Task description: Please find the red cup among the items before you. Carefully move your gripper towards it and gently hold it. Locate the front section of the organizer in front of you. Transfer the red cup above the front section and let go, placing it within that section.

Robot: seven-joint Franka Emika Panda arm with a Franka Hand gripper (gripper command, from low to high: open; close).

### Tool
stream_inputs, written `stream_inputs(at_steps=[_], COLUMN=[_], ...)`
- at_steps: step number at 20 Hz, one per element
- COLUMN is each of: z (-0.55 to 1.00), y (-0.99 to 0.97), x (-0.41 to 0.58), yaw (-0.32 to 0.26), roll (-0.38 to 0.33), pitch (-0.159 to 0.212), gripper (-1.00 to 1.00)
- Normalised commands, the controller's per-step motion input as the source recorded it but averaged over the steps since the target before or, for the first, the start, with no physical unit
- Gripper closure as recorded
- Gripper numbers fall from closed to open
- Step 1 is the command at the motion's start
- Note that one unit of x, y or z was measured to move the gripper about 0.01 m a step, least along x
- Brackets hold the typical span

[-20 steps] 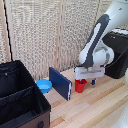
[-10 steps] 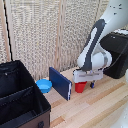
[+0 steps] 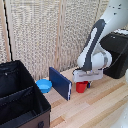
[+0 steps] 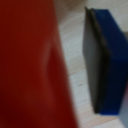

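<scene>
hand low over red cup, upright on counter | grip probably closing, cannot tell | organizer toward exterior view's left

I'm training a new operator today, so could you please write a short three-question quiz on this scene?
1. True or false: the red cup is inside the organizer.
2. What stands between the blue bowl and the cup in the exterior view? A) blue panel B) black appliance
3. What fills much of the wrist view?

Key: 1 false, it stands on the table under the gripper; 2 A; 3 the red cup.
</scene>
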Motion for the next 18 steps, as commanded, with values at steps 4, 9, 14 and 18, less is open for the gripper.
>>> stream_inputs(at_steps=[4, 9, 14, 18], z=[0.47, 0.82, 0.93, 0.95], y=[0.0, 0.06, 0.12, 0.17], x=[0.0, 0.149, 0.276, 0.336], yaw=[-0.035, -0.056, -0.079, -0.022], roll=[0.041, 0.006, -0.004, 0.0], pitch=[0.022, 0.135, 0.116, 0.078], gripper=[1.0, 1.0, 1.0, 1.0])
